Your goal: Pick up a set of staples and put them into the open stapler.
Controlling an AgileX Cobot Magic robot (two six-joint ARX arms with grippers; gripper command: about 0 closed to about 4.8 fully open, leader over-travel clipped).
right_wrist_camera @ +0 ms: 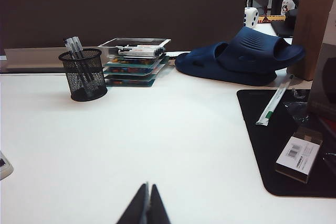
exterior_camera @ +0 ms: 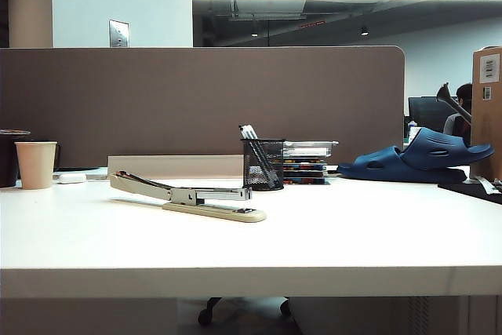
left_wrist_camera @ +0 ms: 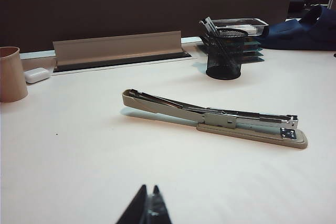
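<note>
Black fingertips of the left gripper [left_wrist_camera: 148, 205] show at the near edge of the left wrist view, pressed together with nothing between them, well above the white table [left_wrist_camera: 79, 171]. Beyond them and well apart lies the stapler [left_wrist_camera: 215, 119], long and cream-beige, flat on the table with its arm raised at a shallow angle and the silver magazine exposed; its head end points toward the right gripper's side. The right gripper [right_wrist_camera: 147, 205] is likewise pressed shut and empty, hovering over bare table, with only the tip of the stapler's base at the edge of its view. The set of staples cannot be made out in any view. Past the stapler stands a black mesh pen cup [exterior_camera: 263, 164], a stack of trays [exterior_camera: 307, 161] just beside it, and a pair of dark blue slippers [exterior_camera: 420, 158] further toward the right. A paper cup [exterior_camera: 36, 164] and a small white case [exterior_camera: 71, 178] sit at the far left, near the grey divider [exterior_camera: 196, 100].
</note>
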